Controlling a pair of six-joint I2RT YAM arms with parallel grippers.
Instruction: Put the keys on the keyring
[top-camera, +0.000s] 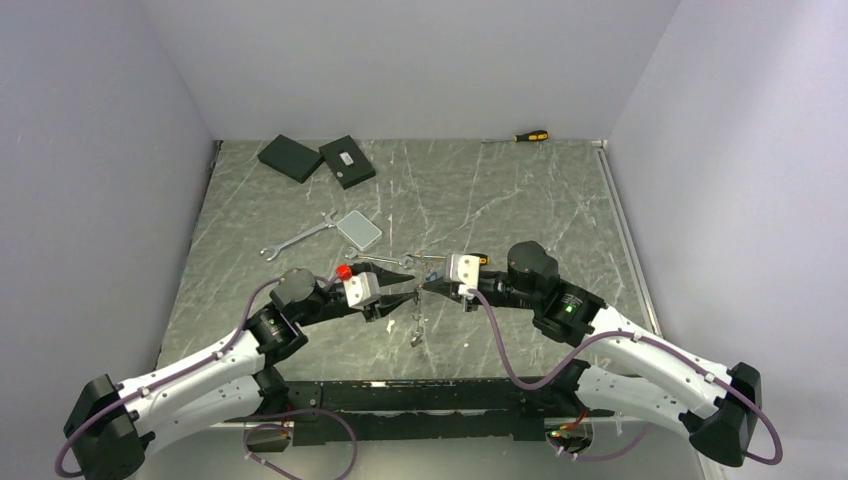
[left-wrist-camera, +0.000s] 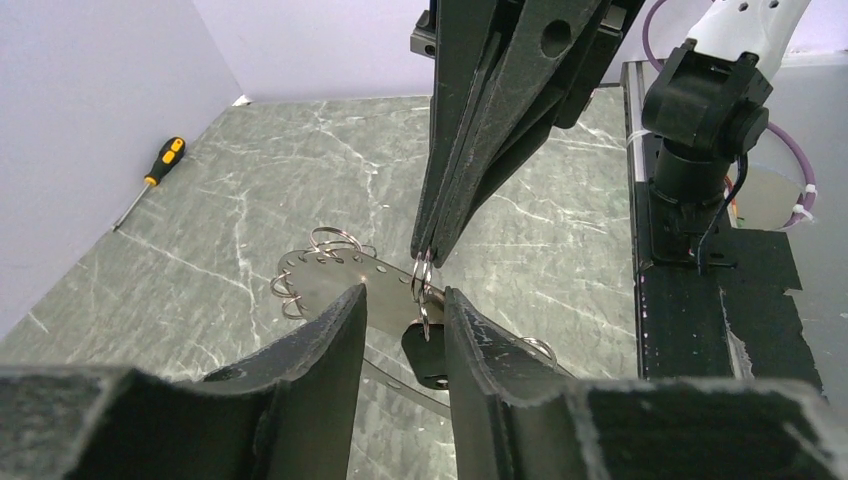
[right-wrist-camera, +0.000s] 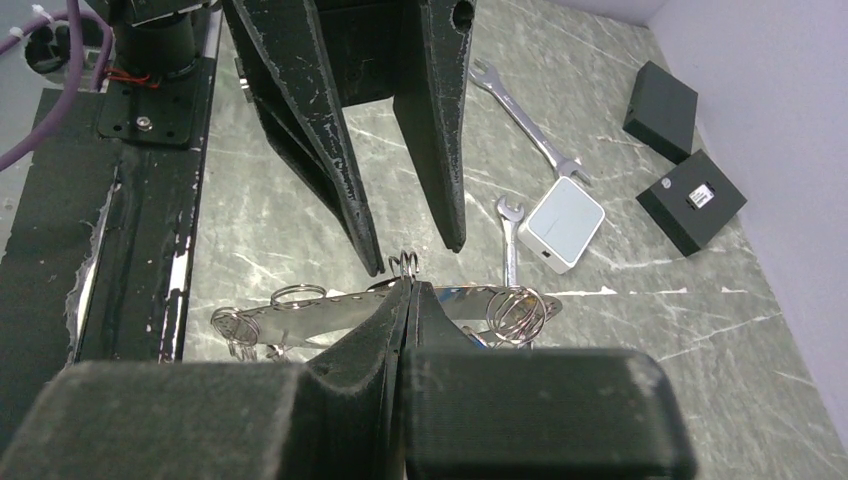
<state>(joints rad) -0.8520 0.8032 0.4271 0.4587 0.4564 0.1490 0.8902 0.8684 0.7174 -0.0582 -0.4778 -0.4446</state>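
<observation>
My right gripper (top-camera: 428, 285) is shut on a small split ring (left-wrist-camera: 422, 278), which pokes up past its fingertips (right-wrist-camera: 403, 264). A key with a black head (left-wrist-camera: 430, 350) (top-camera: 416, 328) hangs from that ring and dangles below the two grippers. My left gripper (left-wrist-camera: 405, 300) is open, one finger on each side of the ring and key. The key's head lies close against the right-hand finger (left-wrist-camera: 470, 330). Hanging in the air with the key is the keyring (left-wrist-camera: 330, 280), a flat silver perforated hoop (right-wrist-camera: 320, 310) with several split rings on it.
A long open-ended wrench (top-camera: 300, 237), a short wrench (right-wrist-camera: 510, 240) and a white box (top-camera: 360, 230) lie beyond the grippers. Two black boxes (top-camera: 290, 157) (top-camera: 347, 161) sit at the far left. A screwdriver (top-camera: 530, 136) rests by the back wall.
</observation>
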